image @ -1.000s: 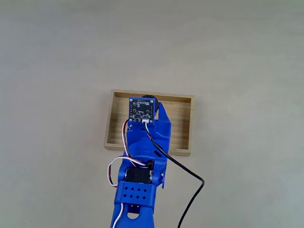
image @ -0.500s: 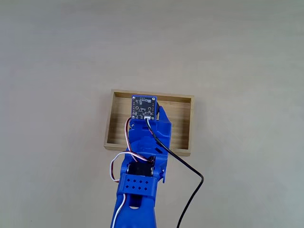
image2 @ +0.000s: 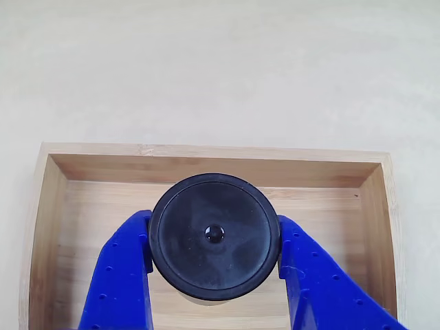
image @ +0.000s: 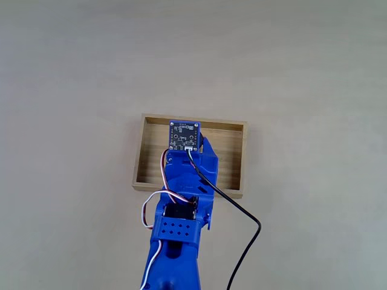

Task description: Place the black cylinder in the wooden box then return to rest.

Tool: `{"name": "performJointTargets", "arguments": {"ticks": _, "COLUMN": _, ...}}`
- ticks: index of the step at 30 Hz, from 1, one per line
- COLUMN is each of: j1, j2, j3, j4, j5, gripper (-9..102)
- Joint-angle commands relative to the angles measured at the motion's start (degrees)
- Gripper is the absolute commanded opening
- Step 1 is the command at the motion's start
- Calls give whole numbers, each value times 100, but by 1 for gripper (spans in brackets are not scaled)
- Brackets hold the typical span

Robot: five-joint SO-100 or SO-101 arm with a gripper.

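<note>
Black cylinder (image2: 214, 236) is sitting clamped between the two blue fingers (image2: 117, 275) of the gripper (image2: 214, 247), which is closed on it from 9 and 3 o'clock in the other view. The cylinder is hanging upright over the floor of the wooden box (image2: 337, 227), inside the walls; whether its base is touching the floor cannot be told.

Risks from this state:
- If the jaws are opening while the cylinder is still above the floor, it is likely to drop, bounce or tip, and may roll toward a wall.
- If the fingers are parting unevenly, one pad may be dragging the cylinder sideways.
- If the arm is retreating low, the fingers or the black cable (image: 242, 211) at 5 o'clock in the fixed view may be catching the near wall of the box (image: 233, 130) and shifting it.

In the fixed view the blue arm (image: 181, 205) is reaching in from 6 o'clock, with a circuit board (image: 184, 135) covering the grip. Beyond the box at 12 o'clock, the pale, matte table (image: 193, 54) is lying flat under even light.
</note>
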Motion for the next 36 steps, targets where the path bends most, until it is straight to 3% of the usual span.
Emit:
{"name": "performJointTargets", "arguments": {"ticks": 1, "j1": 9, "j2": -62, "j3": -123, "j4": -237, "j5": 9, "gripper": 17}}
{"name": "performJointTargets", "arguments": {"ticks": 36, "j1": -79, "j2": 448, "j3": 62, "j4": -554, "j5": 26, "gripper": 17}}
